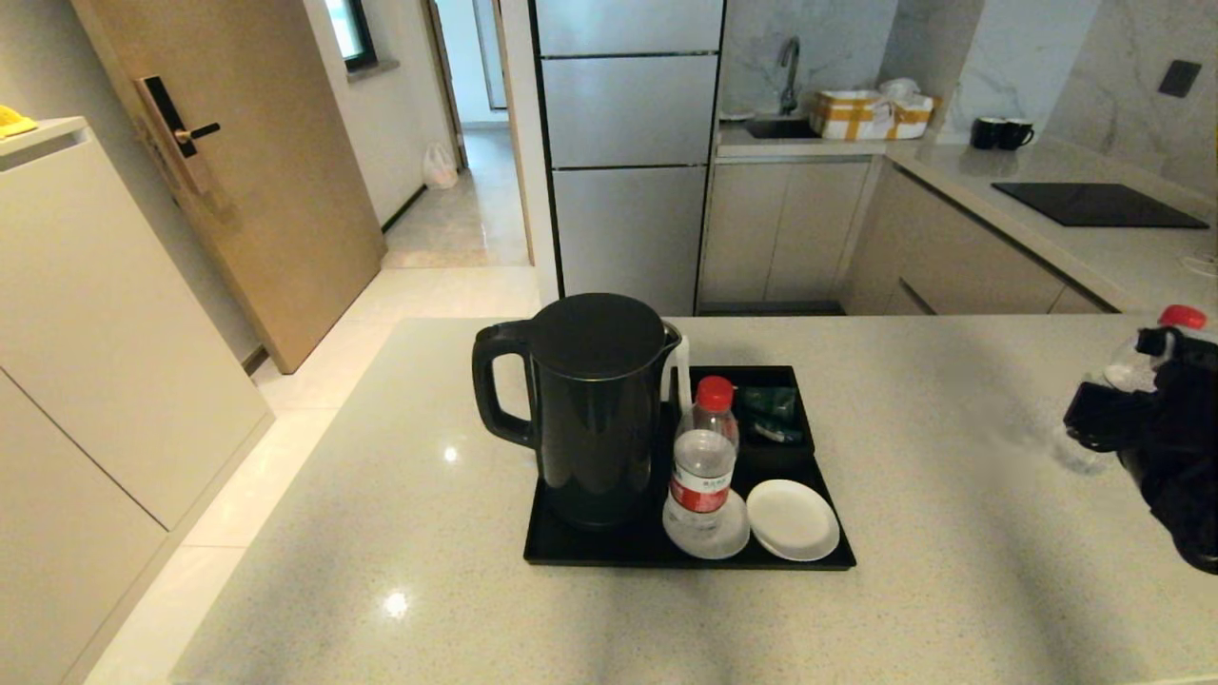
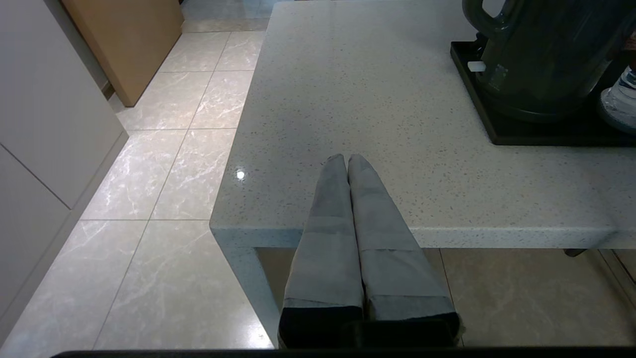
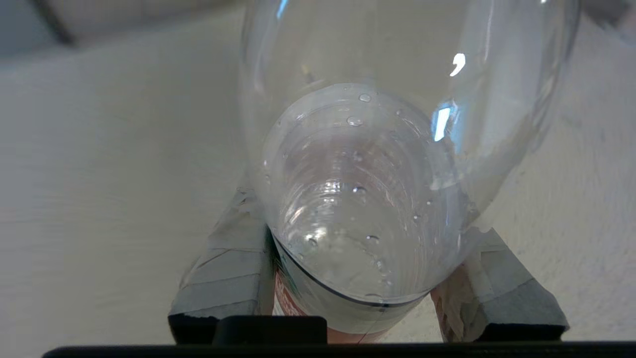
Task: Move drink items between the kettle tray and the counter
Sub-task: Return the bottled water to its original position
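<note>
Bottle (image 3: 367,199) (partly filled, smooth, slightly squashy) is clamped at the label by right pincer (image 3: 367,283), well right of tray (image 1: 590,552).

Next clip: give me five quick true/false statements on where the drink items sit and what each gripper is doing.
1. The kettle stands on the tray. True.
2. Both bottles are on the tray. False: one bottle is there; the second bottle is in the right gripper.
3. The left gripper is shut and empty. True.
4. The empty saucer lies on the counter. False: it lies on the tray.
5. The right gripper is at the counter's left edge. False: right side.
</note>
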Motion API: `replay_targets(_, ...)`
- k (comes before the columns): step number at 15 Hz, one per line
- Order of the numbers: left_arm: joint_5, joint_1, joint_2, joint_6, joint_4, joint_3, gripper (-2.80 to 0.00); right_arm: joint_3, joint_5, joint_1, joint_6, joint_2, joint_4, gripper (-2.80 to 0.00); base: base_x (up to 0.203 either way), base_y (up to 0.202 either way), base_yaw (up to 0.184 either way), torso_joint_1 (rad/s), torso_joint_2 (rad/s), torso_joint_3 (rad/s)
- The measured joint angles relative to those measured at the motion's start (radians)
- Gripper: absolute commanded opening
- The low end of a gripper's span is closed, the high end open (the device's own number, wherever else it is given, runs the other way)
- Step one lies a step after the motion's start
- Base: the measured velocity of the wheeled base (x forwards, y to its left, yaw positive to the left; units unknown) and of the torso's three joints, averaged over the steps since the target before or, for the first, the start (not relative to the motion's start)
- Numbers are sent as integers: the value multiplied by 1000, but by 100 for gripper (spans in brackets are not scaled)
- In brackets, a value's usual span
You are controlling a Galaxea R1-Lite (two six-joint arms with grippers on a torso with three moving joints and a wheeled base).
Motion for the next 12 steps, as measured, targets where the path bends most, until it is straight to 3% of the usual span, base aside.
replay_targets(4, 0, 1, 0, 0, 0, 0, -280, 6, 106, 129, 66, -314, 375, -280, 0, 0, 0, 0, 0, 0)
replay_targets(7, 0, 0, 0, 0, 0, 0, -280, 20, 146, 347, 105, -504, 646, -280, 0, 0, 0, 0, 0, 0)
replay_targets(9, 0, 1, 0, 0, 0, 0, -280, 27, 141, 506, 116, -593, 773, -280, 0, 0, 0, 0, 0, 0)
replay_targets(12, 0, 0, 0, 0, -1, 0, -280, 32, 54, 710, 134, -638, 843, -280, 0, 0, 0, 0, 0, 0)
